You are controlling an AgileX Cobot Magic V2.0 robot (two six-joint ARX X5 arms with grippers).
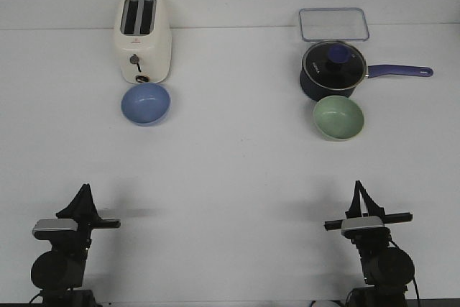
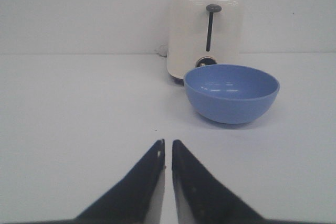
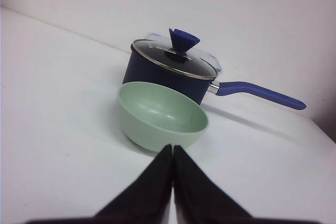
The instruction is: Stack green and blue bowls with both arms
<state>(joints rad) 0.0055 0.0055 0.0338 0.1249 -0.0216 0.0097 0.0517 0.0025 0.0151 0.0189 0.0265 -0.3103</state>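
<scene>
The blue bowl stands upright on the white table just in front of the toaster, at the left. It also shows in the left wrist view. The green bowl stands upright just in front of the saucepan, at the right, and shows in the right wrist view. My left gripper sits near the table's front edge, well short of the blue bowl, shut and empty. My right gripper sits near the front edge, short of the green bowl, shut and empty.
A cream toaster stands behind the blue bowl. A dark navy saucepan with a glass lid stands behind the green bowl, its long handle pointing right. A clear rectangular container lid lies at the back right.
</scene>
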